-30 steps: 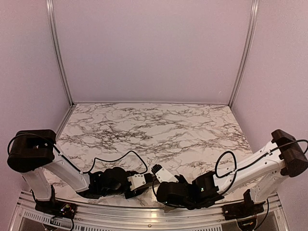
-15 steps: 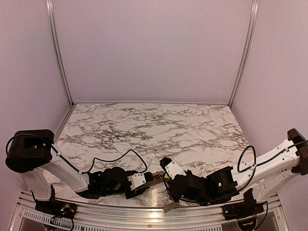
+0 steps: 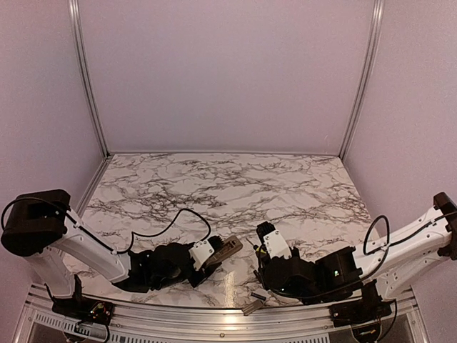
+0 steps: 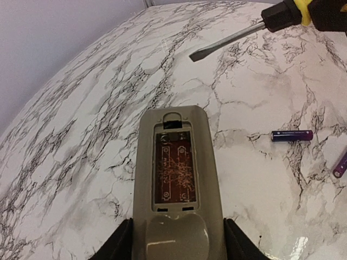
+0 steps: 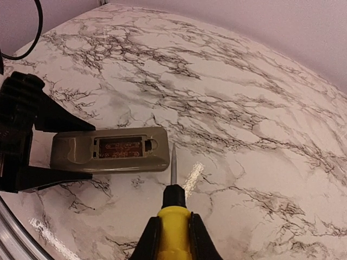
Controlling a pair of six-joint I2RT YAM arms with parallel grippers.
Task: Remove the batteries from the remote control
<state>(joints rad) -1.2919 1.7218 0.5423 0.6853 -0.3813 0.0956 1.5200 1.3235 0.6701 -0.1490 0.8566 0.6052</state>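
The left fingers (image 4: 120, 246) are clenched on the tail end of the remote control (image 4: 176, 124), held back-up low over the bench (image 4: 81, 135). Its recess (image 4: 173, 162) is bare down to a red circuit board. Both batteries (image 4: 292, 135) lie on the bench beside the remote, apart from it. The right fingers (image 5: 145, 244) grip a yellow-handled screwdriver (image 5: 173, 214), tip just off the remote's head end. Unloading looks done; next is probably releasing the remote and parking the tool.

Before me the yellow-handled screwdriver (image 5: 173, 219) points its flat blade over the dark-veined marble table (image 5: 255, 86), and a grey-beige cover piece (image 3: 250, 308) lies at its near edge.
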